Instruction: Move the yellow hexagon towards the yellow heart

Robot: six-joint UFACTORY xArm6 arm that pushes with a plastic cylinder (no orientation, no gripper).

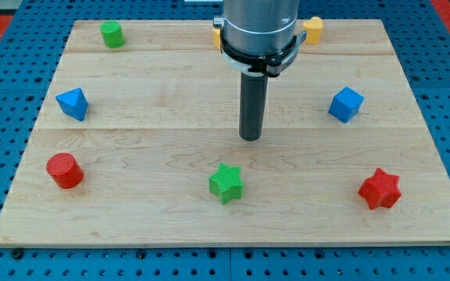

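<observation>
A yellow block (pixel 312 30), which looks like the heart, stands at the board's top edge, just right of my arm's housing. A second yellow block (pixel 216 37) peeks out at the housing's left side. It is mostly hidden, so its shape cannot be made out. My tip (pixel 250 138) rests near the middle of the board, well below both yellow blocks and touching no block. The green star (pixel 226 183) is the nearest block, a little below and left of the tip.
A green cylinder (pixel 112 33) stands at the top left, a blue triangular block (pixel 73 103) at the left and a red cylinder (pixel 65 170) at the lower left. A blue cube (pixel 345 104) is at the right, a red star (pixel 380 188) at the lower right. The wooden board (pixel 155 218) lies on a blue pegboard.
</observation>
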